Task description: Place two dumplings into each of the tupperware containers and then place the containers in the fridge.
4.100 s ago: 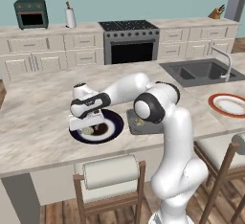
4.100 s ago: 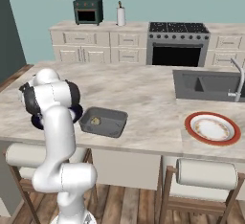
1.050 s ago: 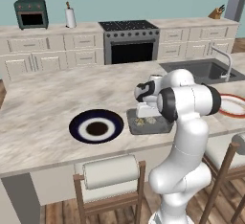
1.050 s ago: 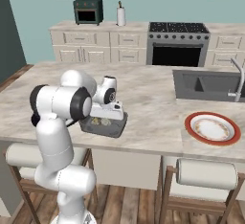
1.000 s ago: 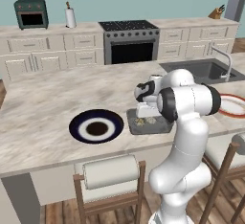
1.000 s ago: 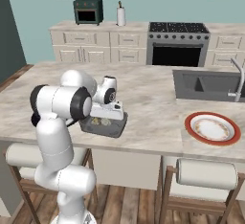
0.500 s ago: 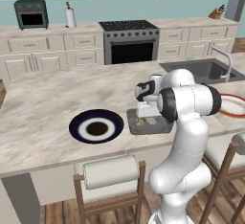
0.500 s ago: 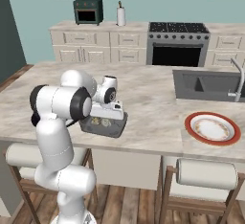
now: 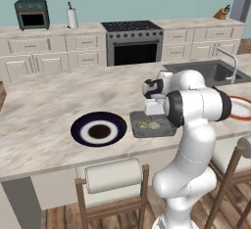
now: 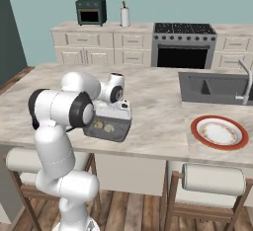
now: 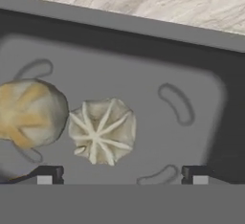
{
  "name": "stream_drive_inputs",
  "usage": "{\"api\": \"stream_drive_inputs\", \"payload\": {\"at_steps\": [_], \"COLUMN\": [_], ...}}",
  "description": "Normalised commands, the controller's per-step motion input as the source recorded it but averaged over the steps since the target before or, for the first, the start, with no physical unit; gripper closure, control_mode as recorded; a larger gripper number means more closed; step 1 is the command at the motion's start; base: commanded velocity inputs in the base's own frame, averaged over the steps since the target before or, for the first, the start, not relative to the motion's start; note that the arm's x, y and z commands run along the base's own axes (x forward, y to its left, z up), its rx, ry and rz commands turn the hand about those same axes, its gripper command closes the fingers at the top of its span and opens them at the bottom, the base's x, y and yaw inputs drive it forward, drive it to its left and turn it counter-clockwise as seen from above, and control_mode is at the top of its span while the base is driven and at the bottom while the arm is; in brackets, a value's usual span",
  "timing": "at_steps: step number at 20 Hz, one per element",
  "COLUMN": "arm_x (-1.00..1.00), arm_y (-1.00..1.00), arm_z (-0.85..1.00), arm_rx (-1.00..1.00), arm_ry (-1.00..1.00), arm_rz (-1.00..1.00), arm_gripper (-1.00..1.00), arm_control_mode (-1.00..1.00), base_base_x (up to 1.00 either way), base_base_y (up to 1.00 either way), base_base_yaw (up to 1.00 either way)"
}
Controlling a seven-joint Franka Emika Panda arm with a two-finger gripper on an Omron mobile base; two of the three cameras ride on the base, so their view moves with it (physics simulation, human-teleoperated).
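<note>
Two dumplings (image 11: 101,131) lie side by side, touching, on the floor of a grey container (image 11: 210,98) that sits on the marble surface (image 9: 44,110) near its front edge. No writing or labels can be read anywhere. The hand view shows what the base views cannot: the nearer-centre dumpling is pale with pleats radiating from its middle, and the other (image 11: 29,113) is rounder and golden-tan; the container floor carries curved moulded marks. In the base views they are just two small tan lumps (image 9: 148,124) (image 10: 103,125). The claw (image 11: 122,175) hangs released just above the container, its two dark tips wide apart, gripping nothing. The left base view shows a dark blue plate (image 9: 99,130) just beside the container; the right base view shows a red-rimmed plate (image 10: 219,132) well apart, near the sink (image 10: 212,88).
</note>
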Motion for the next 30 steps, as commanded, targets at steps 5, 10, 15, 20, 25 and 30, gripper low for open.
{"api": "stream_drive_inputs", "payload": {"at_steps": [5, 10, 15, 20, 25, 30], "arm_x": [0.0, 0.0, -0.09, 0.04, 0.15, 0.03], "arm_y": [-0.5, -0.39, -0.28, -0.17, -0.22, -0.01], "arm_z": [0.03, 0.2, 0.39, -0.46, -0.43, -0.23], "arm_rx": [0.0, 0.0, 0.0, -0.01, 0.0, 0.0], "arm_ry": [-0.04, -0.01, 0.0, 0.0, 0.0, 0.0], "arm_rz": [-0.05, -0.07, -0.05, -0.03, -0.07, -0.07], "arm_gripper": [-1.0, -1.0, -1.0, -1.0, -1.0, -1.0], "arm_control_mode": [-1.0, -1.0, -1.0, -1.0, -1.0, -1.0], "base_base_x": [0.0, 0.0, 0.0, 0.0, 0.0, 0.0], "base_base_y": [0.0, 0.0, 0.0, 0.0, 0.0, 0.0], "base_base_yaw": [0.0, 0.0, 0.0, 0.0, 0.0, 0.0]}}
